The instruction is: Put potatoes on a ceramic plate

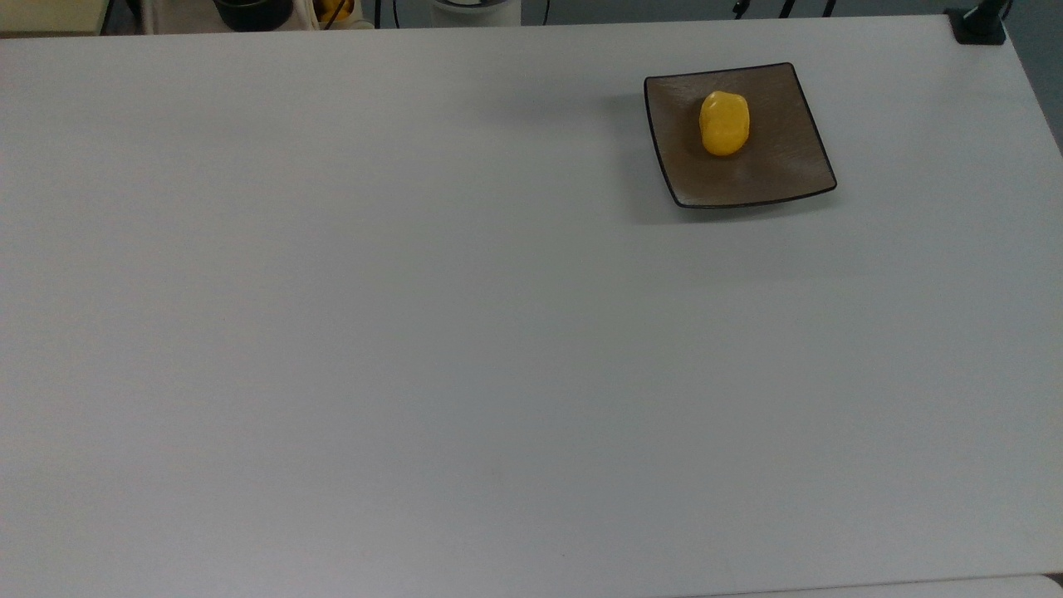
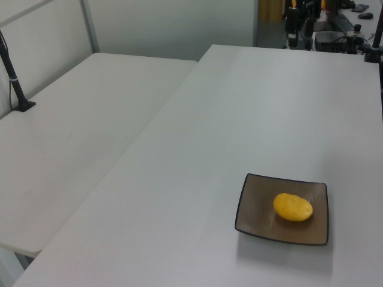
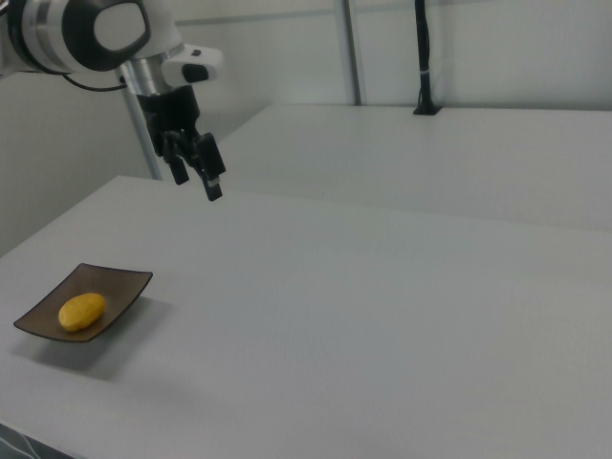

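Note:
The yellow potato [image 1: 724, 123] lies on the square brown-grey ceramic plate [image 1: 785, 162] near the top view's upper right. In the left view the potato [image 2: 292, 207] rests right of centre on the plate [image 2: 256, 209]. In the right view the potato [image 3: 81, 311] and plate [image 3: 122, 285] sit at the lower left of the table. My gripper [image 3: 199, 188] hangs well above the table, up and to the right view's right of the plate. It is open, with nothing between its fingers.
The white table [image 1: 415, 332] spreads wide around the plate. A second white table [image 2: 72, 131] adjoins it in the left view, with a black post [image 2: 13, 72] at its edge. A black clamp [image 1: 978, 23] sits at the top view's upper right corner.

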Controlling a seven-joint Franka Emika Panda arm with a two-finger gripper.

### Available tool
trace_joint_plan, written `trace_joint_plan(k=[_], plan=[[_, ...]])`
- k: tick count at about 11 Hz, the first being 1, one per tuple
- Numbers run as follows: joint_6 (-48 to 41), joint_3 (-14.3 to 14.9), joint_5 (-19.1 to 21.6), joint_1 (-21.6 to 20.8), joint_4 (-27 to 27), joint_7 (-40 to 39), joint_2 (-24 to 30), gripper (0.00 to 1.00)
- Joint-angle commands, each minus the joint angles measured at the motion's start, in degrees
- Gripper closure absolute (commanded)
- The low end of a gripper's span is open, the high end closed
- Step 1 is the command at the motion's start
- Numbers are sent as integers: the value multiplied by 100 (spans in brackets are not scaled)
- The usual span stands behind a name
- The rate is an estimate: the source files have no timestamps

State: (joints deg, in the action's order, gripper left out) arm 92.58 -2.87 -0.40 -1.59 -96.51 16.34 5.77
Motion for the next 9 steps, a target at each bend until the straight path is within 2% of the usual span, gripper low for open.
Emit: trace_joint_plan(k=[1, 4, 6, 9], plan=[[144, 58, 249, 272, 36, -1348, 29, 0], [708, 58, 313, 308, -34, -1835, -146, 0], [717, 41, 260, 361, 62, -2064, -383, 0], [726, 58, 312, 308, 98, -2187, -463, 0]])
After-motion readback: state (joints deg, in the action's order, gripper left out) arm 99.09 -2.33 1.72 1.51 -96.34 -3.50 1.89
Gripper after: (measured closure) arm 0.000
